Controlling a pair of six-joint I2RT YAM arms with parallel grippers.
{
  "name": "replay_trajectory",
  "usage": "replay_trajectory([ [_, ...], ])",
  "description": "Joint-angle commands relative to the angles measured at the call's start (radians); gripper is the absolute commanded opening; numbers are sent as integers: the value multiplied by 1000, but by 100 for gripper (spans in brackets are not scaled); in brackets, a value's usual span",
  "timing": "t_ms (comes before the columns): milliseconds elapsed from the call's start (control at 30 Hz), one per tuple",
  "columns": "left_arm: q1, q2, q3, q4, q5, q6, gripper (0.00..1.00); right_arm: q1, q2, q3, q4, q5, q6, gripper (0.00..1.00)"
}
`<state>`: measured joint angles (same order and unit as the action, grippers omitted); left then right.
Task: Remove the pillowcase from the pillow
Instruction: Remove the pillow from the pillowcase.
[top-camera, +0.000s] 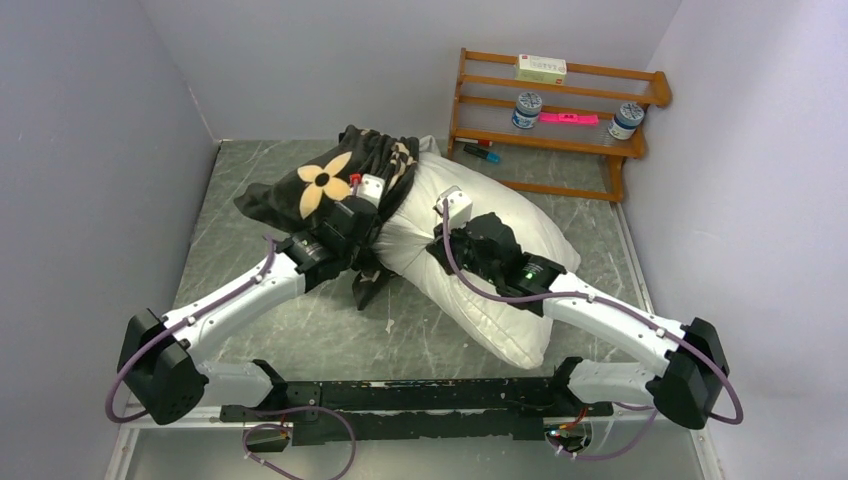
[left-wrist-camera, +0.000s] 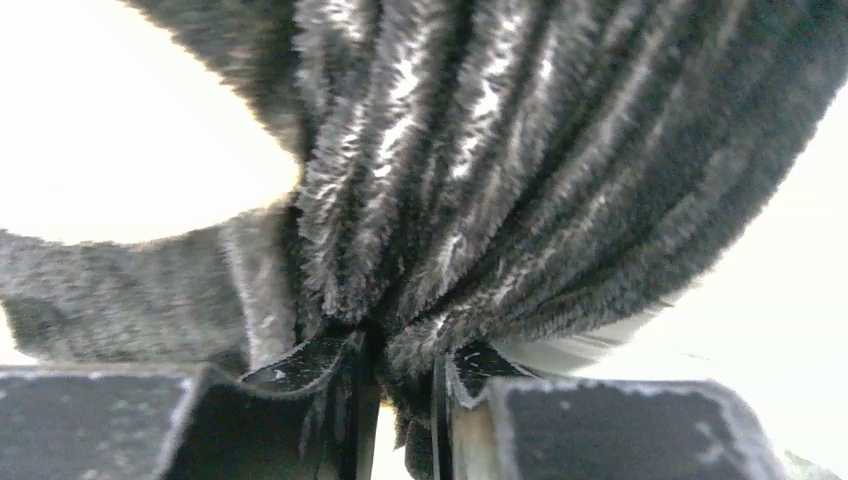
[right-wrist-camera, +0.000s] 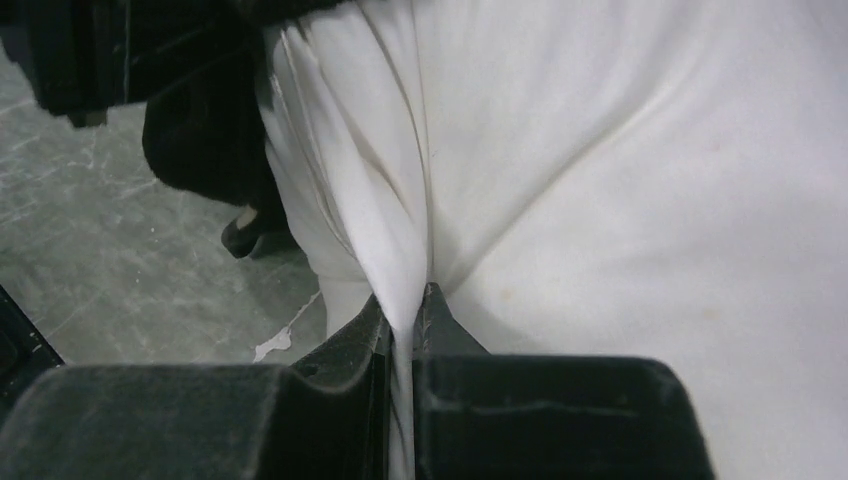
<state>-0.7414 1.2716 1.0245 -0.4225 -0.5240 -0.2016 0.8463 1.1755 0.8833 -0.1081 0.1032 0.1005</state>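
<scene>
The white pillow (top-camera: 470, 290) lies across the table's middle, most of it bare. The black plush pillowcase (top-camera: 300, 190) with tan flowers is bunched over the pillow's far-left end. My left gripper (top-camera: 362, 205) is shut on a gathered fold of the pillowcase (left-wrist-camera: 480, 180); the plush sits between the jaws (left-wrist-camera: 405, 360). My right gripper (top-camera: 452, 222) is shut on a pinched fold of the pillow's white fabric (right-wrist-camera: 560, 180), which runs between the jaws (right-wrist-camera: 403, 325). The dark pillowcase edge (right-wrist-camera: 200, 150) shows at the upper left of the right wrist view.
A wooden shelf (top-camera: 560, 110) stands at the back right with a box, two jars and a pink item. Grey walls close in the left, back and right. The marbled grey tabletop (top-camera: 300, 330) shows in front of the pillow.
</scene>
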Motion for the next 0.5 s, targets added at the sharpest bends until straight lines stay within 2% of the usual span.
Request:
replay_trajectory([
  [0,122,21,64,31,-135,76,19,-47,-103,-39,-209,149,18,0],
  [67,160,23,81,50,-119,89,12,-57,-126,-44,-224,161,20,0],
  [233,237,42,134,52,-77,102,6,-90,-166,-42,-264,168,19,0],
  [467,299,46,174,67,-87,120,5,-131,-194,-16,-311,173,8,0],
])
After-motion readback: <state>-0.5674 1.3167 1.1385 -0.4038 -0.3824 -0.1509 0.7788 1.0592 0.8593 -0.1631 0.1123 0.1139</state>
